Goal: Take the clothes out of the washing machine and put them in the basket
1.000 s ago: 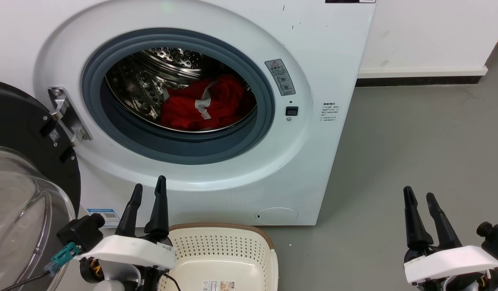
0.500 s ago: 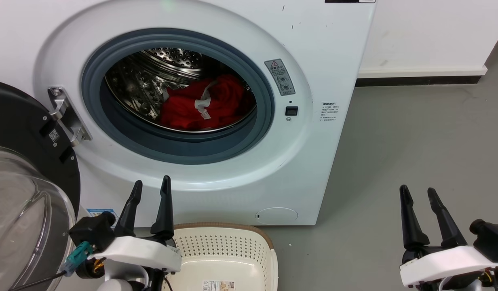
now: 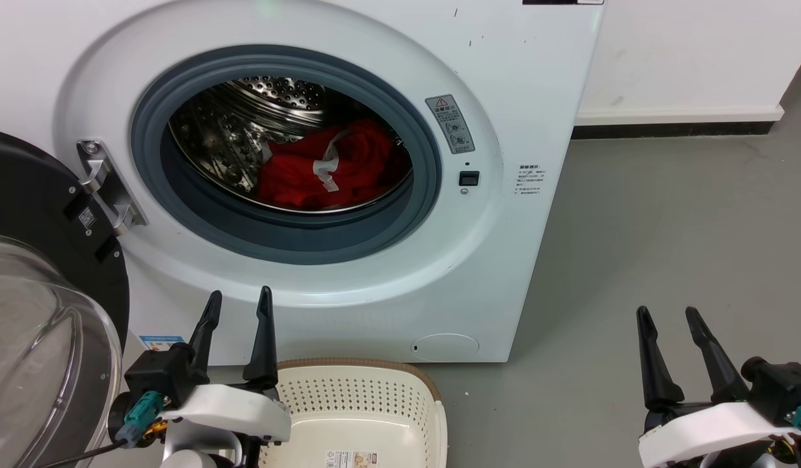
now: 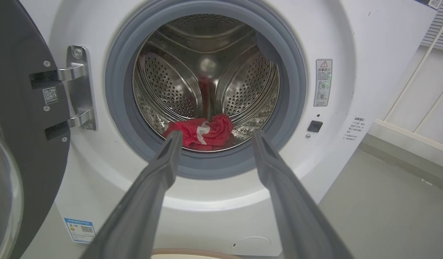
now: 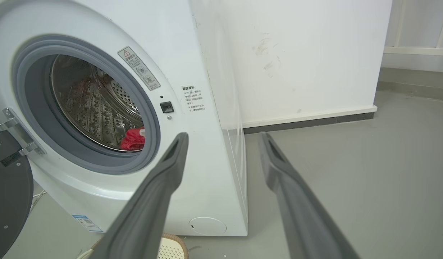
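Note:
The white washing machine stands with its door swung open, and red clothes with a white strip lie low in its steel drum. The clothes show small in the left wrist view and as a red patch in the right wrist view. The cream basket sits on the floor in front of the machine, with nothing but a paper label inside. My left gripper is open beside the basket's left rim, below the drum opening. My right gripper is open over the floor at the right.
The open glass door with its black rim juts out at the left, close to my left arm. Grey floor spreads right of the machine up to a white wall with a dark baseboard.
The left gripper has turned a little in place and is still open. The right gripper has slid slightly left and turned. Clothes and basket have not moved.

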Tool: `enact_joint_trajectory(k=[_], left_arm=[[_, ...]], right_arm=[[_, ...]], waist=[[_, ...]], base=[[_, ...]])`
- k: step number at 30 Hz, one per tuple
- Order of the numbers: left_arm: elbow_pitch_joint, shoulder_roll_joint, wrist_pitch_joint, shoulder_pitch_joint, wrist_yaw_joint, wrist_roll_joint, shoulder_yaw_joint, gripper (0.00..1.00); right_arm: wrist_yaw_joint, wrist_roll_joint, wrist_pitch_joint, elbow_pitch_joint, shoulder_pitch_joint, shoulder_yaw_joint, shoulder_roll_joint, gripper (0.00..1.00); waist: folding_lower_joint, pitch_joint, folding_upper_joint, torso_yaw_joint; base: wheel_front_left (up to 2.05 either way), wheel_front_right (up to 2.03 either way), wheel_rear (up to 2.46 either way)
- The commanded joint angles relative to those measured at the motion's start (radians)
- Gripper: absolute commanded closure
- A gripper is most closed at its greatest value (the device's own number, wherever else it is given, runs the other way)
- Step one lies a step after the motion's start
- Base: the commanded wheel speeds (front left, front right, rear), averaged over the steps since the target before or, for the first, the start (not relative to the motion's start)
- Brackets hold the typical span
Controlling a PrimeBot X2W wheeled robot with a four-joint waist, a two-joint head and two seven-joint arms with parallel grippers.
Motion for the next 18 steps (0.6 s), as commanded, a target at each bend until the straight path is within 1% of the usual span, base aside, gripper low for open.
enact_joint_trajectory(k=[1,18], left_arm=[[-0.001,0.009,-0.010,-0.009,0.006,0.031,0.000,0.00],[0.040,0.010,-0.042,-0.013,0.013,0.143,-0.007,0.00]], right_arm=[[0.000,-0.033,-0.002,-0.013,0.010,0.000,-0.002,0.00],[0.000,-0.146,0.003,-0.029,0.028,0.001,-0.002,0.00]], waist=[[0.0000,0.000,0.0000,0.000],[0.0000,-0.003,0.0000,-0.003]], base=[[0.00,0.00,0.00],[0.00,0.00,0.00]])
